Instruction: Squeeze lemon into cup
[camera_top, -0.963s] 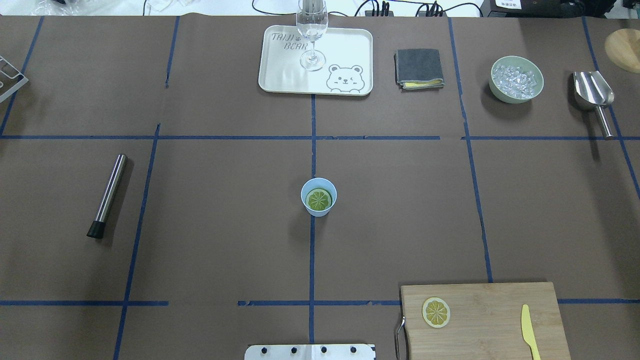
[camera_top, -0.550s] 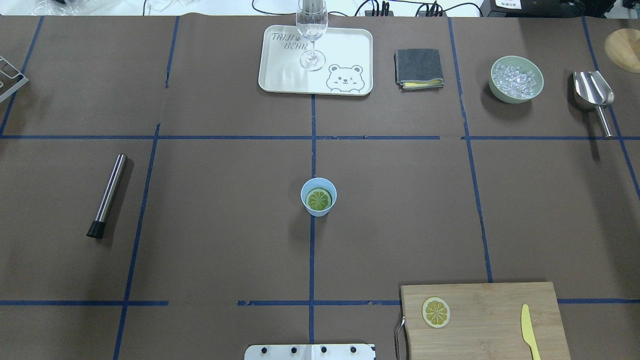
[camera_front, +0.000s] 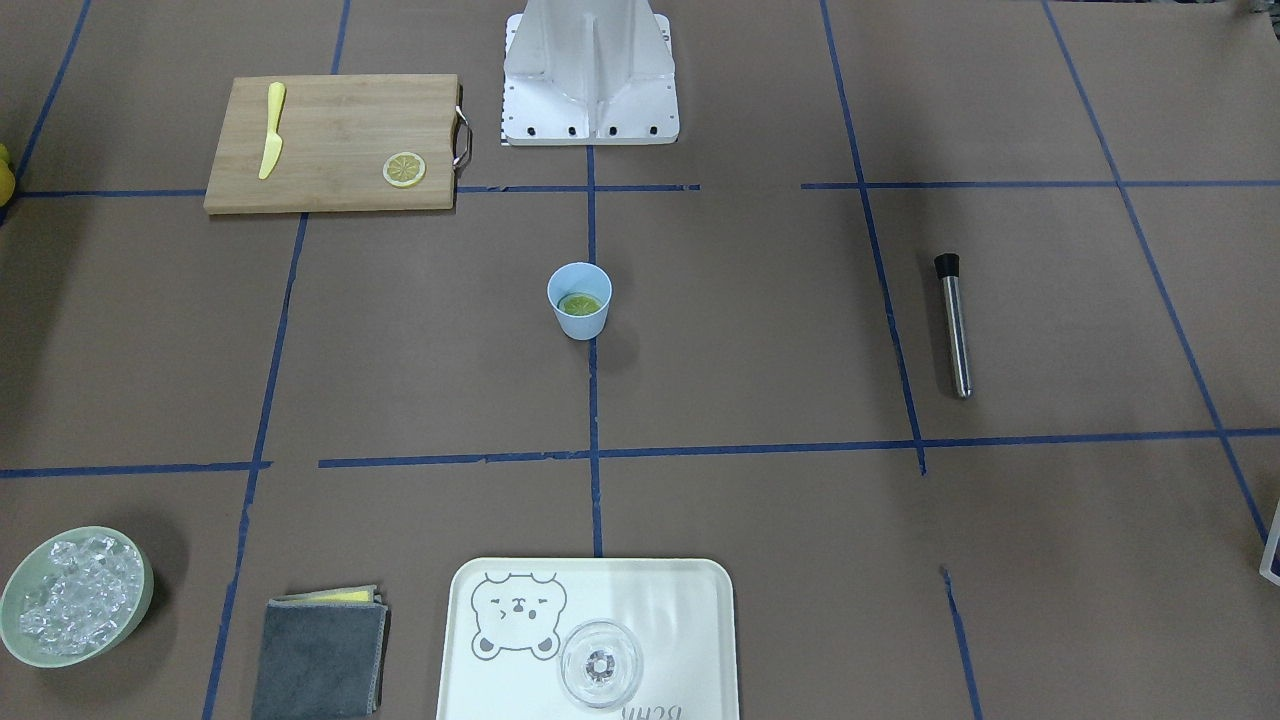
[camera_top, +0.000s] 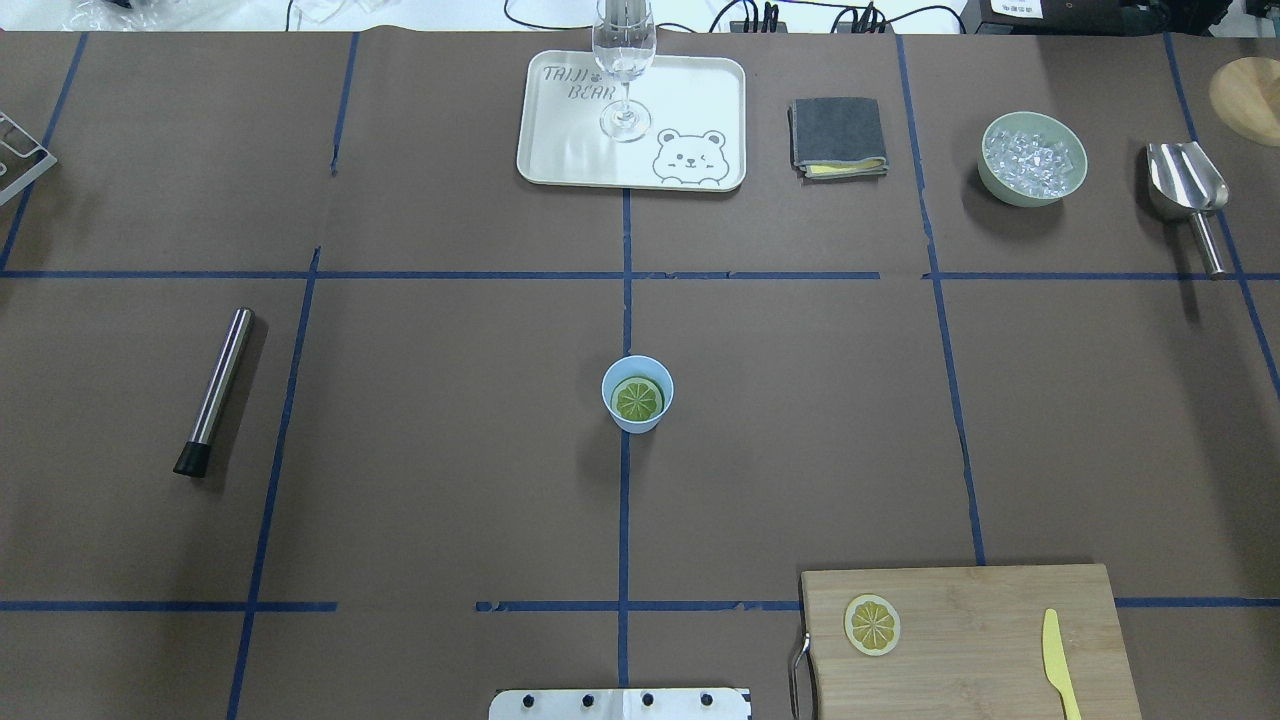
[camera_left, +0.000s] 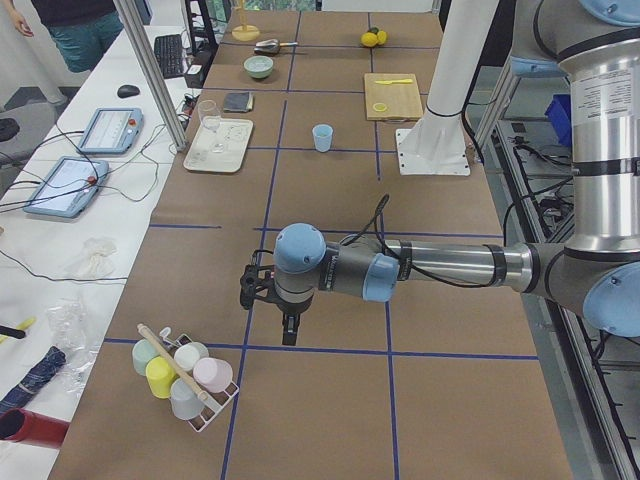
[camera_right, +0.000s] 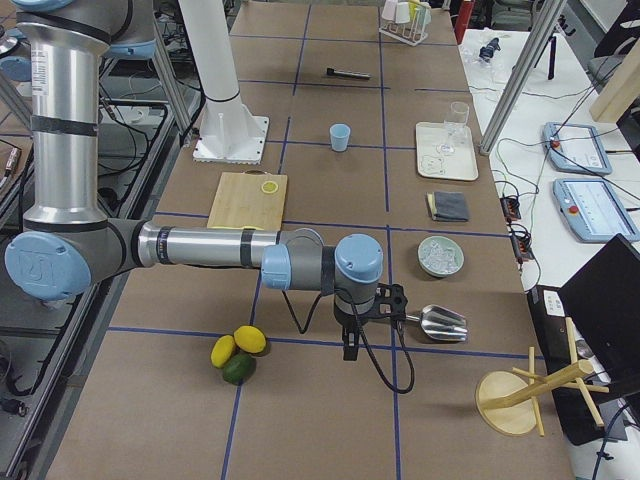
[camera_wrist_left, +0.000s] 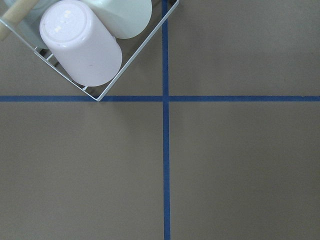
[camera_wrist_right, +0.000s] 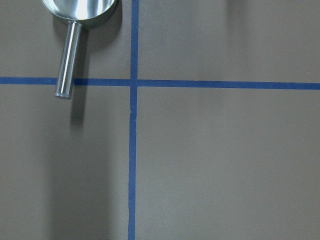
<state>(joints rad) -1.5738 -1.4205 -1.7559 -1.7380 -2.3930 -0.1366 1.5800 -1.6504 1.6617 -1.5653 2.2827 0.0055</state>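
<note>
One lemon (camera_top: 872, 624) slice lies flat on the cutting board (camera_top: 980, 630), lower right of the overhead view, apart from the yellow knife (camera_top: 1058, 655) on the same board. Cup (camera_top: 638, 424) stands upright mid-frame on the desk (camera_top: 450, 450), on the blue centre line, well apart from the board; a green slice (camera_top: 637, 399) sits inside it. Left jaws hang near a rack of tumblers (camera_left: 185, 375), right jaws near a steel scoop (camera_right: 440, 322). Both show in side views only: wide or narrow, cannot tell.
</note>
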